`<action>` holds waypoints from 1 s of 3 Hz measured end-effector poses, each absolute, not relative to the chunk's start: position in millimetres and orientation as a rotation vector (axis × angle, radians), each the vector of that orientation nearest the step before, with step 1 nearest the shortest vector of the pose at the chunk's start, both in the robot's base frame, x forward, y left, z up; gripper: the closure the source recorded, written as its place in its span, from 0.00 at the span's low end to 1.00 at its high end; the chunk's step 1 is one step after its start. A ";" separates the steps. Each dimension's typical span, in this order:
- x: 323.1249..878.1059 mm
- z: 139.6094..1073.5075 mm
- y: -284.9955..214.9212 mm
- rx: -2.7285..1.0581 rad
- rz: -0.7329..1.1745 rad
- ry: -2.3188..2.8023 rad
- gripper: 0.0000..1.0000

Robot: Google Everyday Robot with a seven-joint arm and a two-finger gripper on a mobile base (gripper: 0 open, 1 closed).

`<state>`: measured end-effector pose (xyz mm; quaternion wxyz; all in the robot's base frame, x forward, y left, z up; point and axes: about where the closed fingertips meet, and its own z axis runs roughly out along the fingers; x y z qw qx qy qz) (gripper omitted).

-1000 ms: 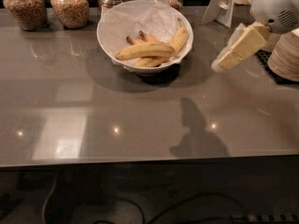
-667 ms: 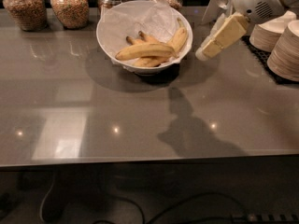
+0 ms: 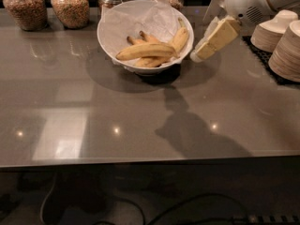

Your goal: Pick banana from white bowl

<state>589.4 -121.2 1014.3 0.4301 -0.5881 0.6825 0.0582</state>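
Hovering just right of bowl point(image 3: 100, 34), our pincer point(image 3: 200, 53) tilts down-left, tip near bowl's right rim, above surface point(image 3: 140, 125). Our pincer is open. Banana point(image 3: 146, 50) lies across bowl's front on crinkled paper point(image 3: 136, 20), left of pincer, apart from it.

We see our gripper point(image 3: 201, 54) just right of the white bowl point(image 3: 108, 27), open to the right of the banana point(image 3: 145, 50). Jars point(image 3: 70, 6) stand behind it, stacked plates point(image 3: 286, 50) on the right, and open countertop point(image 3: 140, 125) in front.
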 end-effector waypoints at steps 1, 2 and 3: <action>607.6 997.3 -94.5 -1.528 0.182 1.636 0.00; 621.2 979.6 -66.9 -1.580 0.232 1.588 0.00; 631.5 968.0 -45.6 -1.607 0.268 1.549 0.19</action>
